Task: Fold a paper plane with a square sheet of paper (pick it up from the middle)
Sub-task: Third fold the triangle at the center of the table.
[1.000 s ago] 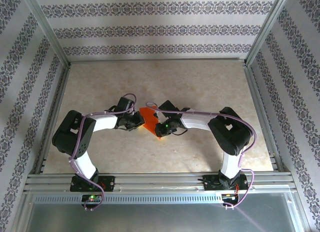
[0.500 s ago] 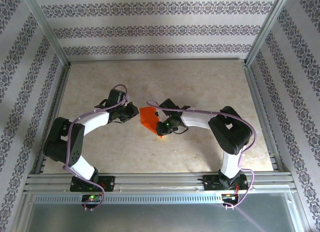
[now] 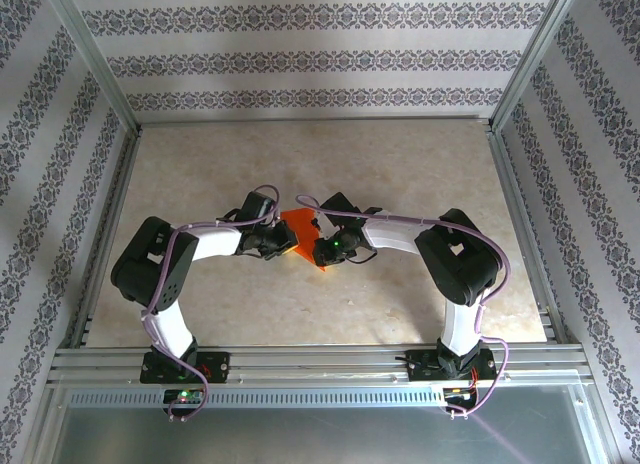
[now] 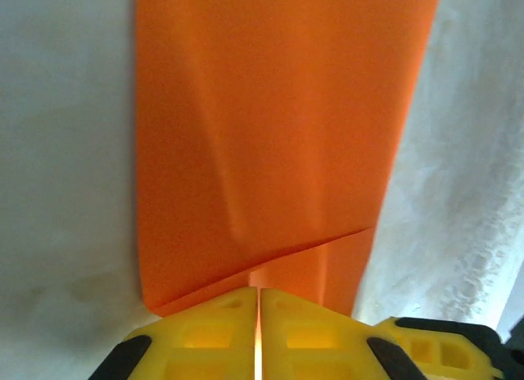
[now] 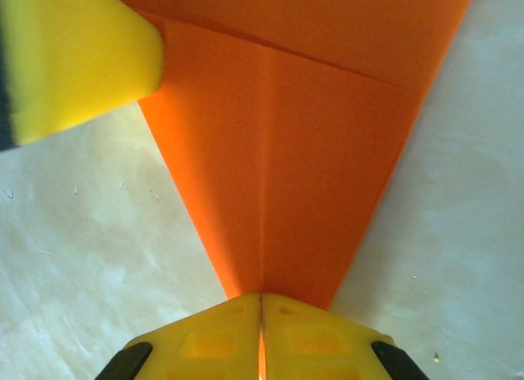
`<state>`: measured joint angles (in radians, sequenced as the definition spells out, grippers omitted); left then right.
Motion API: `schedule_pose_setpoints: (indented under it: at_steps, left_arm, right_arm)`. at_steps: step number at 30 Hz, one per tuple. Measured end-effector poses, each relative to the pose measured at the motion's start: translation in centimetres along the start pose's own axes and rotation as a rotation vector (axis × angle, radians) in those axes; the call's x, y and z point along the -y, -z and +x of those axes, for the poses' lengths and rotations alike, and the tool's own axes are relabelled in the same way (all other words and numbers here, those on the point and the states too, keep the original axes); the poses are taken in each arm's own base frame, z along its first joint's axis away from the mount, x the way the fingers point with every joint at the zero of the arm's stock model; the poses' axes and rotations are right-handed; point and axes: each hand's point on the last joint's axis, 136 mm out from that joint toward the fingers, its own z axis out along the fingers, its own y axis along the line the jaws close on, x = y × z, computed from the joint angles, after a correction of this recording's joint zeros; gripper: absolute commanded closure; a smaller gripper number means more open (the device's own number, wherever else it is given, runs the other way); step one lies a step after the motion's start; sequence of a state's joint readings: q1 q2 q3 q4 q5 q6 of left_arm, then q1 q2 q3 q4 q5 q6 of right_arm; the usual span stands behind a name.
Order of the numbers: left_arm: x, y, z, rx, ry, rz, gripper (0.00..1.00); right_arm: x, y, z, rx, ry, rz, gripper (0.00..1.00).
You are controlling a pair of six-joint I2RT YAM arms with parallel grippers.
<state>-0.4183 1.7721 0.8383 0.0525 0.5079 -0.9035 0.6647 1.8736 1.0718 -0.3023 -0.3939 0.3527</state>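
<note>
The paper (image 3: pixel 300 229) is bright orange, plain and partly folded, and already looks more like a wedge than a square. Seen from the right gripper (image 5: pixel 262 314), it narrows to a point right at the fingertips and widens away from them. A straight centre crease runs from that point up the middle. Further out, a slanted fold line crosses the wide end. The right gripper's yellow fingers are pressed together, with the point tucked under them, so it is pressing on the paper. A finger (image 5: pixel 74 61) of the left gripper touches the paper's far left edge.

Ahead of the left gripper (image 4: pixel 258 314), the paper (image 4: pixel 278 134) stretches straight away as a long band with its long axis in line with the fingers. A diagonal flap edge lies just in front of them. These fingers are closed too, with orange showing in the thin slit between them.

From above, the paper lies on the table (image 3: pixel 400 164) between the two grippers. Its long axis slants, and the point aims near-right, beneath the right gripper (image 3: pixel 318 250).
</note>
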Motion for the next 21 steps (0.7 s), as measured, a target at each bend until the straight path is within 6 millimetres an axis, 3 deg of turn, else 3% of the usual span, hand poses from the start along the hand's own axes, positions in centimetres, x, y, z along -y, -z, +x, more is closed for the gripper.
schedule_pose_setpoints:
  at_steps: [9, 15, 21]
  left_arm:
    - [-0.4, -0.2, -0.1, 0.007, 0.002, -0.014, 0.93]
    - [-0.3, -0.3, -0.3, 0.009, 0.003, -0.019, 0.93]
    - [-0.3, -0.3, -0.4, 0.009, 0.004, -0.024, 0.93]
  right_arm:
    - [-1.4, 0.4, -0.4, 0.010, 0.008, -0.071, 0.87]
    - [-3.3, 1.4, -2.7, 0.066, 0.033, -0.128, 0.91]
    - [-3.2, 0.2, -4.3, 0.072, 0.017, -0.125, 0.94]
